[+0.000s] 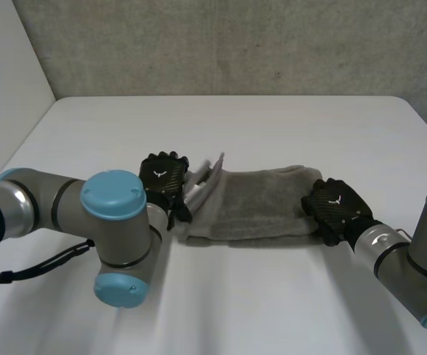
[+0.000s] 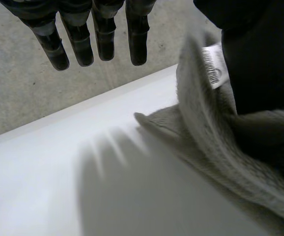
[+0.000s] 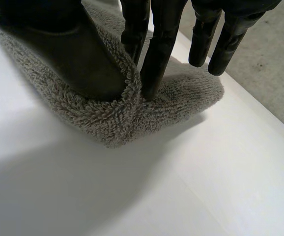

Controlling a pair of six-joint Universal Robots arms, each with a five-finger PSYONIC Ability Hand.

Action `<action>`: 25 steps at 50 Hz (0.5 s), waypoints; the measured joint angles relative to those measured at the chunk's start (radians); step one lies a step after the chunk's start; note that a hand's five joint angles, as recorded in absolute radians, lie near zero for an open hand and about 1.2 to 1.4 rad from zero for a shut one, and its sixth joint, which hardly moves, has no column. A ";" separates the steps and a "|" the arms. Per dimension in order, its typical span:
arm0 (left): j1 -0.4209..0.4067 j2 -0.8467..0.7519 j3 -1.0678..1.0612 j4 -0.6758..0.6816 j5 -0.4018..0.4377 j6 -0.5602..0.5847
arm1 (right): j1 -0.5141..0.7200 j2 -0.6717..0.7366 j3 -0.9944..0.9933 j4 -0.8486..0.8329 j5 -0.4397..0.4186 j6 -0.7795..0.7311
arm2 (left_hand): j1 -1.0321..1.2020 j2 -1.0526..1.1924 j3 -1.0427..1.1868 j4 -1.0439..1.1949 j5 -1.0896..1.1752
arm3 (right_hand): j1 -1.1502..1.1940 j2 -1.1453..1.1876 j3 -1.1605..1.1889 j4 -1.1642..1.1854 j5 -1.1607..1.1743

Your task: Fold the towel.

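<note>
Long grey terry towel lies as a narrow folded strip across the middle of the flat white table, one black hand at each short end. Step in hand, by my read: bring one end over onto the other for the next fold. To do it well, both ends need a sure pinch first. Then lift level so the layers don't slide apart, carry the end straight along the strip, lay edge on edge, let go.

Left hand sits at the towel's left end. In its wrist view the fingers are straight and released, hanging clear of the cloth, while the end with the small white sewn-in label stands up against the thumb. No pinch seen there, so that grip looks unready.

Right hand is on the right end. In its wrist view two fingers press the terry edge against the thumb, grasping the corner; the other fingers hang free just beside the cloth. Rest of the towel lies flat on the table between the hands
</note>
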 measured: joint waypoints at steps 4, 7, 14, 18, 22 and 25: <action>0.008 0.037 -0.041 0.003 -0.004 -0.001 | -0.007 -0.024 0.014 0.050 -0.004 -0.048 | 0.000 0.000 0.000 0.000 0.000 | 0.000 0.000 0.000 0.000 0.001; 0.018 0.059 -0.066 0.005 -0.003 -0.002 | -0.019 -0.041 0.023 0.087 -0.015 -0.066 | 0.000 0.000 0.000 0.000 0.000 | 0.000 0.007 0.000 0.000 0.001; 0.036 0.089 -0.118 0.001 0.000 -0.004 | -0.092 -0.099 0.055 0.151 -0.080 -0.109 | 0.000 0.000 0.000 0.000 0.000 | 0.000 0.009 0.000 0.000 0.001; 0.033 0.101 -0.152 -0.002 0.002 -0.008 | -0.129 -0.136 0.059 0.180 -0.114 -0.141 | 0.000 0.000 0.000 0.000 0.000 | 0.000 0.009 0.000 0.000 0.001; 0.024 0.128 -0.195 -0.003 0.003 -0.014 | -0.145 -0.173 0.039 0.213 -0.133 -0.181 | 0.000 0.000 0.000 0.000 -0.001 | 0.000 0.009 0.000 0.000 0.002; 0.016 0.155 -0.224 -0.003 0.003 -0.018 | -0.138 -0.191 0.010 0.232 -0.137 -0.210 | 0.000 0.000 0.000 0.000 -0.001 | 0.000 0.009 0.000 0.000 0.002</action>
